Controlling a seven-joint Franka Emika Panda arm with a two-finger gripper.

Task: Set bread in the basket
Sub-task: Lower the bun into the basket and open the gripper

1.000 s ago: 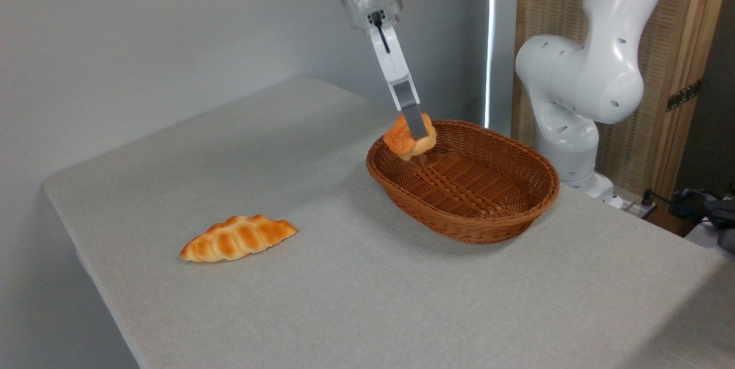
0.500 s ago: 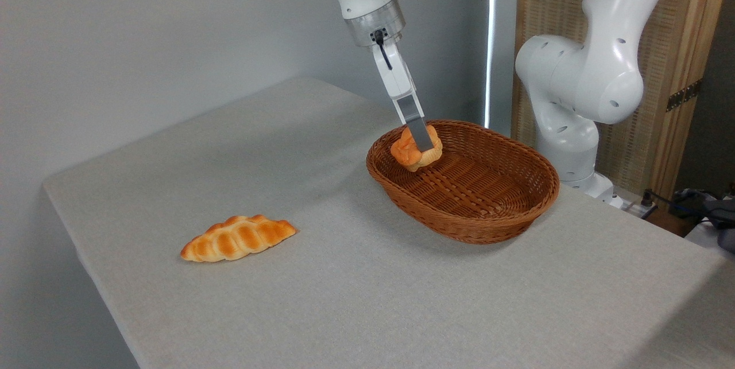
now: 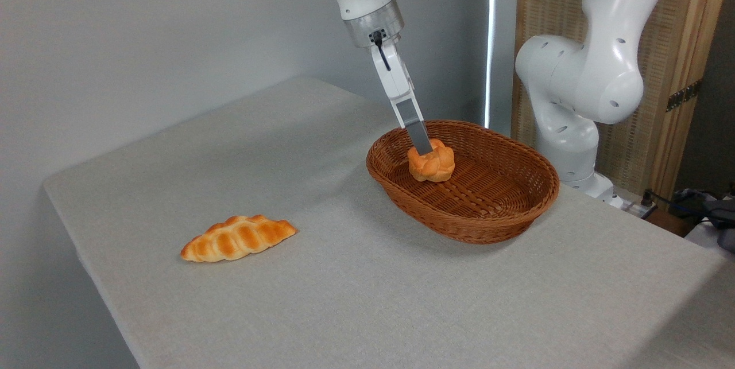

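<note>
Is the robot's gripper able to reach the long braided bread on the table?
Probably yes. The braided loaf lies alone on the bare table, with nothing on or beside it, so the way down looks free. The gripper is busy now over in the basket at the bun.

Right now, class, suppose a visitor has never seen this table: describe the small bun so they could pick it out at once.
Find the big oval wicker basket near the table's far right side. The bun sits inside it, by its left rim, under the gripper. It is round and knotted, unlike the long pointed braided loaf lying out on the cloth at left.
</note>
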